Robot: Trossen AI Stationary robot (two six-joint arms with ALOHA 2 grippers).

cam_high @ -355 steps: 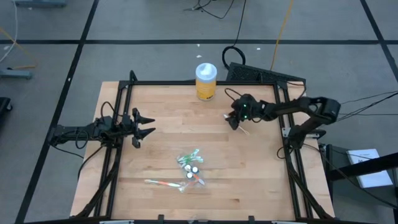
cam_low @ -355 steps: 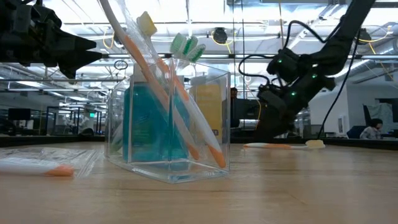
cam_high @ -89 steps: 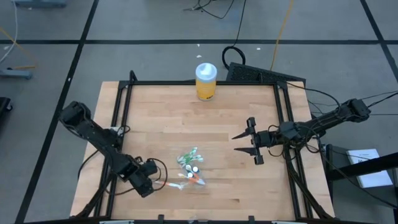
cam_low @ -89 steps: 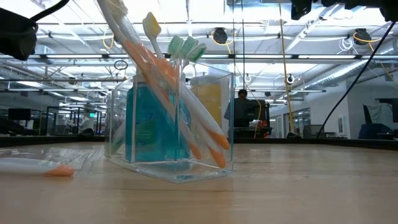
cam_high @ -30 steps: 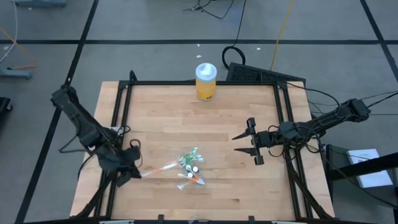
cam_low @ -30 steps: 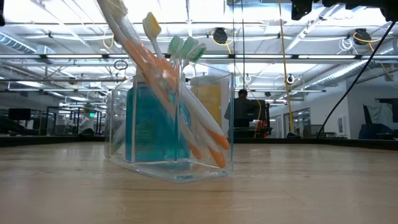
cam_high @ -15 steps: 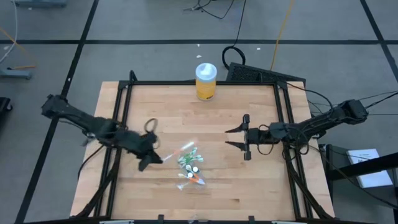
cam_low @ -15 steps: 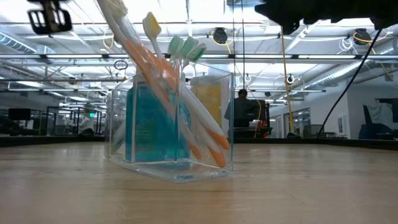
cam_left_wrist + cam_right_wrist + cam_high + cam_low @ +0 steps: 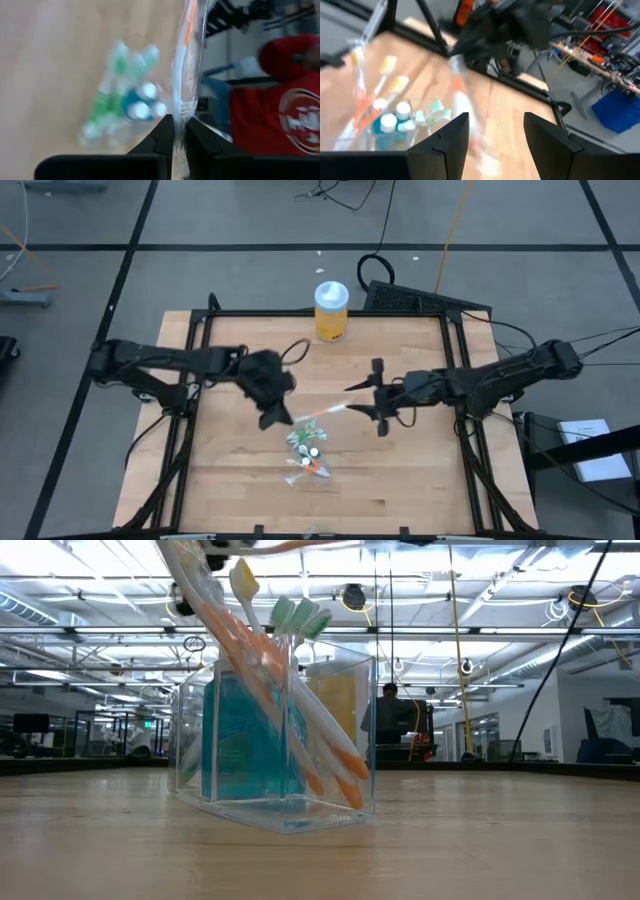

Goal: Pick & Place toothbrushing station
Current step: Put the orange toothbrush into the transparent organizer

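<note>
The toothbrushing station [image 9: 305, 448], a clear box holding several toothbrushes and a teal bottle, stands on the table's near middle, also in the low view [image 9: 275, 730]. Just beyond it, my left gripper [image 9: 272, 416] is shut on a toothbrush in a clear wrapper [image 9: 320, 412], which hangs above the station. My right gripper [image 9: 352, 400] stands open at the brush's free end, one finger on either side; no touch shows. The right wrist view shows the brush [image 9: 462, 100] blurred ahead of its open fingers [image 9: 440, 145]. My left gripper pinches one end of the wrapped toothbrush [image 9: 181, 112] between its two fingers [image 9: 165, 132]. The fingers slant down from the table's left and lie along the brush. The brush sticks out toward the table's right, lifted clear above the station.
A yellow jar with a white lid [image 9: 331, 310] stands at the table's far edge. Black frame rails [image 9: 190, 380] run along the left and right sides. A person in a red shirt [image 9: 280, 105] shows beyond the table.
My left gripper has swung from the table's near left toward the far side and the right, carrying the wrapped toothbrush over the station. My right gripper has moved toward the table's left and turned, reaching the brush's free end.
</note>
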